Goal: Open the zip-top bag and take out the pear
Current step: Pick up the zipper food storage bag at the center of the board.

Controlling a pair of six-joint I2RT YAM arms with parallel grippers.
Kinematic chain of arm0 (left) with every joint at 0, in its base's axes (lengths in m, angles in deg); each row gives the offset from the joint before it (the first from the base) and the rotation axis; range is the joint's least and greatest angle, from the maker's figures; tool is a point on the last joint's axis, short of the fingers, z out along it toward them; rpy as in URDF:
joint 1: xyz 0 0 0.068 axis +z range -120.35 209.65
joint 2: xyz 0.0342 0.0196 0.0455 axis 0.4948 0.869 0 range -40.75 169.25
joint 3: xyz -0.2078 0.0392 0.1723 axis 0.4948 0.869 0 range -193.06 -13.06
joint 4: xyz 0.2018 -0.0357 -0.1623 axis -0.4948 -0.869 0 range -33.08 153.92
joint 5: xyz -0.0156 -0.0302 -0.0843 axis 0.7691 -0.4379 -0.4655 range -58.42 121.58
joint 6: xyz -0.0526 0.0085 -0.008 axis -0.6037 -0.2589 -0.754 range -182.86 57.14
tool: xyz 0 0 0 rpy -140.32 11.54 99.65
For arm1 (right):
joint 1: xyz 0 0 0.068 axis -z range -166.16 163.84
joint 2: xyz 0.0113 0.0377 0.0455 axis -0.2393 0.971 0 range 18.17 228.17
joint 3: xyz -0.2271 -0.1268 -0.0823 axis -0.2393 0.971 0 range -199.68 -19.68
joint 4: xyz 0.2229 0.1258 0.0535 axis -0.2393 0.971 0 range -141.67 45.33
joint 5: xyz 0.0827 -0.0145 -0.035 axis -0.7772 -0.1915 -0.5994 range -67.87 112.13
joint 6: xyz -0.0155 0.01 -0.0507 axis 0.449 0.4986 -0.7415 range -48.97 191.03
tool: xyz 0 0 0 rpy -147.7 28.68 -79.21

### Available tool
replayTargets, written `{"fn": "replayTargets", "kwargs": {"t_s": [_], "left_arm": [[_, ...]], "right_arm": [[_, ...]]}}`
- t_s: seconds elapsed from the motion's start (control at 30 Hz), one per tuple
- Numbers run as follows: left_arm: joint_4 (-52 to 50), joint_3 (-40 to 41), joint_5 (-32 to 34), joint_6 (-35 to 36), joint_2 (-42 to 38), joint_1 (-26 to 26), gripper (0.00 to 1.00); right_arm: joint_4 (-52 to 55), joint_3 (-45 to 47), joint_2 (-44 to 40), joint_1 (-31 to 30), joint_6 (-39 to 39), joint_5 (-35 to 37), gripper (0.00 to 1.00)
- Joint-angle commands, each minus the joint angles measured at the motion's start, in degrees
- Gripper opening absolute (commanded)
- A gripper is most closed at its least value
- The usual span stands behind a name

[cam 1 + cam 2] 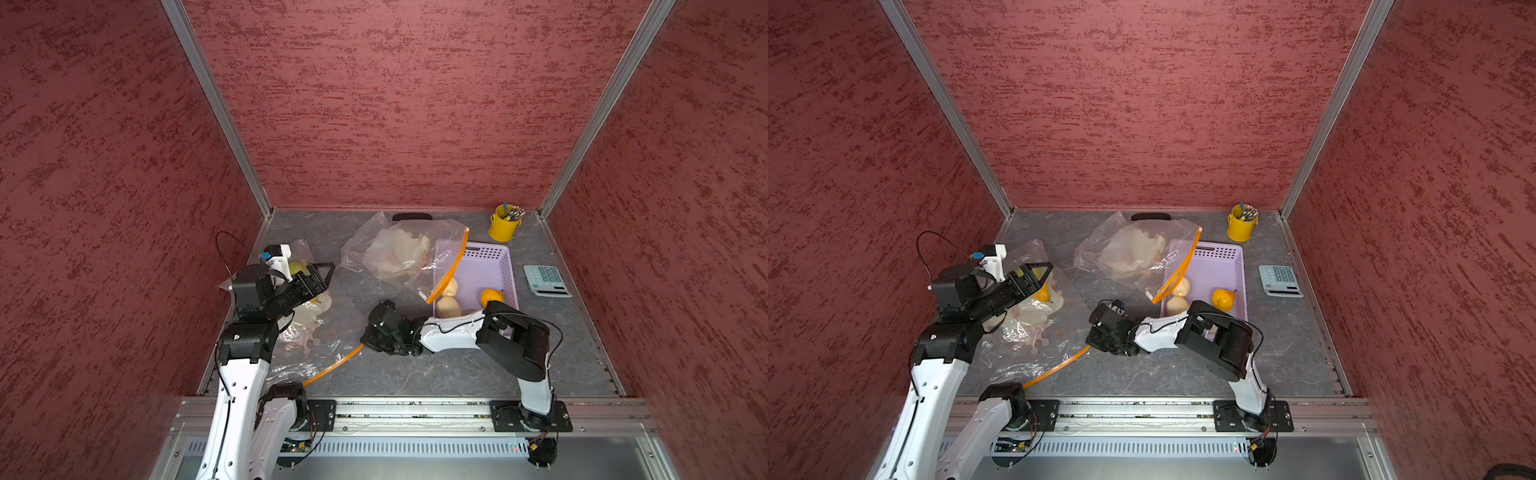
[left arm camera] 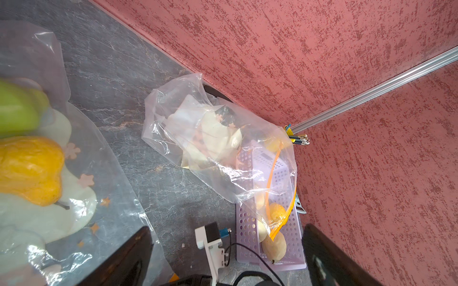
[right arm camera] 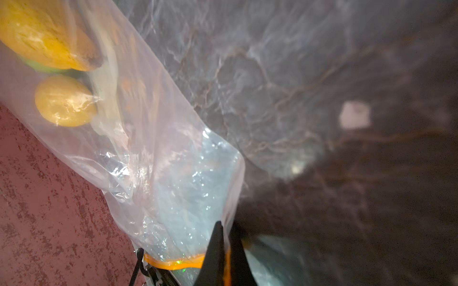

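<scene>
A clear zip-top bag (image 1: 332, 328) with an orange zip strip (image 1: 332, 365) lies at the left of the grey table in both top views. Inside it, at its far end, sit an orange-yellow pear (image 2: 29, 170) and a green fruit (image 2: 17, 109) among pale paper shapes. My right gripper (image 3: 224, 229) is shut on the bag's orange zip edge at its near right corner (image 1: 1090, 338). My left gripper (image 1: 1044, 274) hangs open above the fruit end of the bag, with nothing between its fingers (image 2: 128, 257).
A second clear bag (image 1: 399, 253) lies at the back, its orange zip end draped over a purple basket (image 1: 494, 266) that holds pale pears (image 1: 449, 307) and an orange one (image 1: 491, 297). A yellow bucket (image 1: 503, 226) and a calculator (image 1: 546, 280) stand at the right.
</scene>
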Motion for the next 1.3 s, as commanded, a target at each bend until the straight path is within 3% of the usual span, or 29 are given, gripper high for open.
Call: {"fn": "replayTargets", "kwargs": {"t_s": [0.0, 0.3, 0.63, 0.83, 0.93, 1.1, 1.27], "left_arm": [[-0.22, -3.49, -0.41, 1.09, -0.63, -0.14, 0.95], [-2.51, -15.86, -6.94, -1.67, -0.61, 0.09, 0.96], [-12.49, -7.96, -11.18, -9.14, -11.14, -0.8, 0.96], [-12.32, 8.87, -5.44, -20.28, -20.91, -12.56, 0.95], [-18.13, 12.53, -0.99, -22.9, -24.14, -18.75, 0.95], [-30.78, 14.93, 13.06, -25.26, -25.37, -30.93, 0.93], [-23.43, 21.11, 23.25, -33.25, -21.54, -43.65, 0.92]], "right_arm": [[3.51, -3.47, -2.88, 1.69, -6.22, 2.6, 0.0], [17.16, -11.64, -15.74, 6.96, -16.41, 4.91, 0.0], [18.21, -7.72, -21.88, 17.87, -19.25, 3.69, 0.0], [18.25, -5.66, -21.19, 20.66, -19.96, 2.36, 0.0], [20.94, -5.75, -20.93, 21.59, -21.55, 2.12, 0.0], [21.47, -5.11, -20.85, 22.51, -23.21, 0.23, 0.0], [22.15, -4.89, -21.93, 22.73, -24.54, 0.42, 0.0]]}}
